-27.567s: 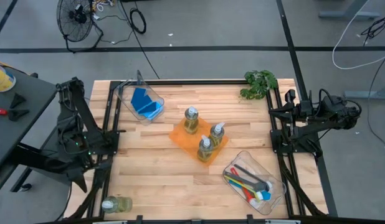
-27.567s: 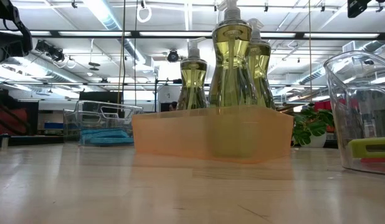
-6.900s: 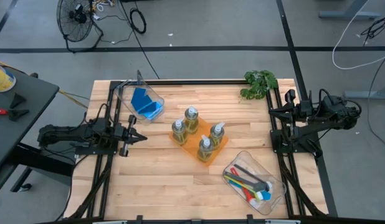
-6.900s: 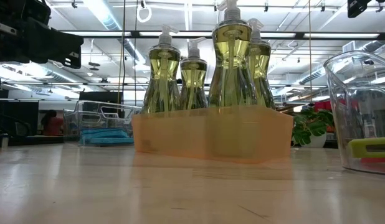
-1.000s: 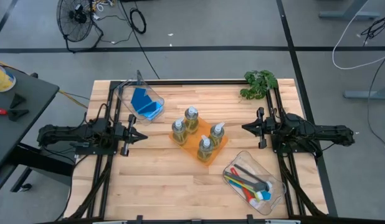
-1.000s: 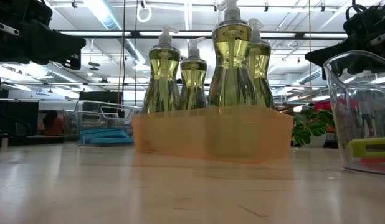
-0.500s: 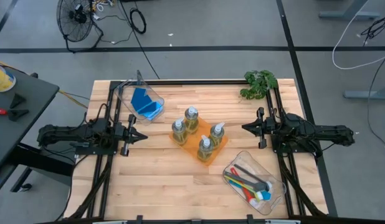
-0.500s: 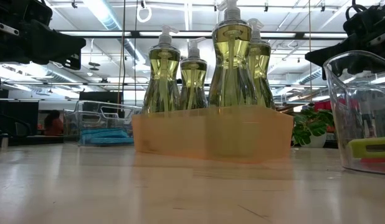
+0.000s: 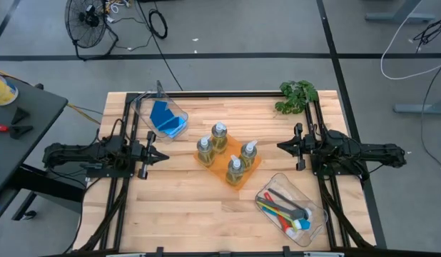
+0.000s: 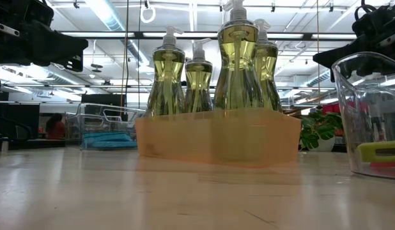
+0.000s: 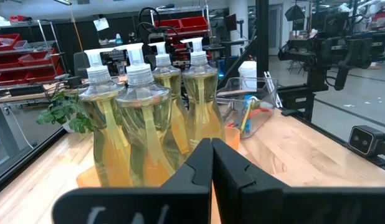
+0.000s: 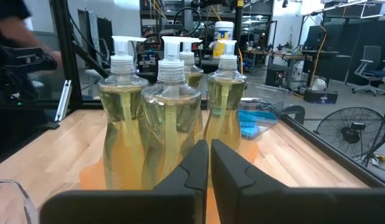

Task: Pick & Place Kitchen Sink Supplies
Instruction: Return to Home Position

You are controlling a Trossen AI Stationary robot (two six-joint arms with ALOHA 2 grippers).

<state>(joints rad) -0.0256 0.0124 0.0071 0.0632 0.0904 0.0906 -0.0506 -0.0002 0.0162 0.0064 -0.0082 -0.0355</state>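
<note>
No change vs. 0.5 s prior. Vs. 27.6 s prior, the 4th of the soap bottles [image 9: 204, 148] stood with the rest in the orange bin [image 9: 215, 163], mid counter [image 9: 170, 207]. Left gripper [image 9: 156, 154] and right gripper [image 9: 280, 146] flanked it, fingers pressed together, empty. Right wrist view alone showed the sponges [image 12: 250, 123] behind the bottles; left wrist view showed the brushes [image 11: 247, 115].

The light wooden plank counter [image 9: 185, 207] stands on a grey floor [image 9: 242, 32] marked with dark tape lines. A black round floor fan [image 9: 85, 17] stands beyond the counter. Long fluorescent ceiling lights [image 10: 108, 14] run overhead. Red storage bins [image 11: 12, 42] occupy metal shelving.
</note>
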